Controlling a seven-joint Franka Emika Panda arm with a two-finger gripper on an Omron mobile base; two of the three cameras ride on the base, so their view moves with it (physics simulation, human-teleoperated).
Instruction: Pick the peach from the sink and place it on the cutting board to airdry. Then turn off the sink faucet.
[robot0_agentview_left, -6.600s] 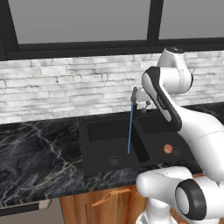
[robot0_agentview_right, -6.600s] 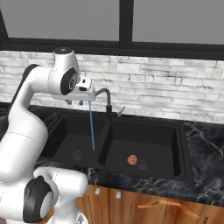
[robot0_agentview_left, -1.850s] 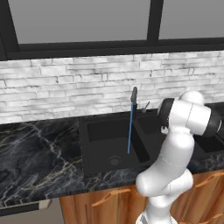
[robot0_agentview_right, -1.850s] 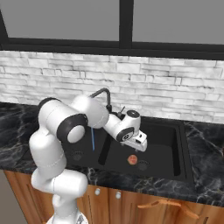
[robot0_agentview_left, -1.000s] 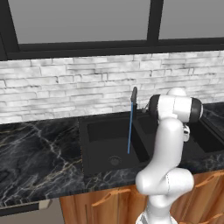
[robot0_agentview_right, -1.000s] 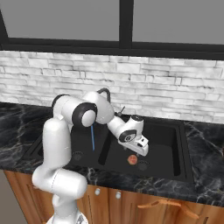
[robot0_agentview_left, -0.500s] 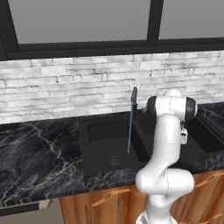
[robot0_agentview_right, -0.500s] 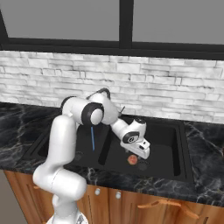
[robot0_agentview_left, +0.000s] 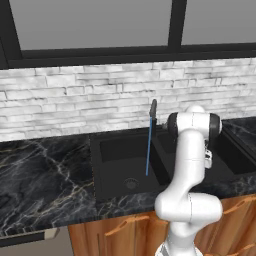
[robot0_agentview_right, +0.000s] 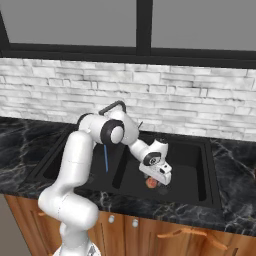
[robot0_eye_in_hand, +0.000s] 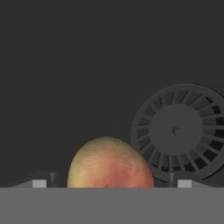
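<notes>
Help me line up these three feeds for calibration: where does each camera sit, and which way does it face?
Left base view: behind the arm's left, looking forward and down at the sink and sink faucet; the white arm rises lower right.
Right base view: behind its right, same sink; the arm reaches down to the peach.
Hand view: on the hand, looking down at the peach and a drain; the end effector straddles the peach.
Shared: peach, right base and hand views.

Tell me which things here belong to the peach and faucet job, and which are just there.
Job: peach, sink, sink faucet, water stream, claw.
Just there: drain, marble counter, brick backsplash, window.
</notes>
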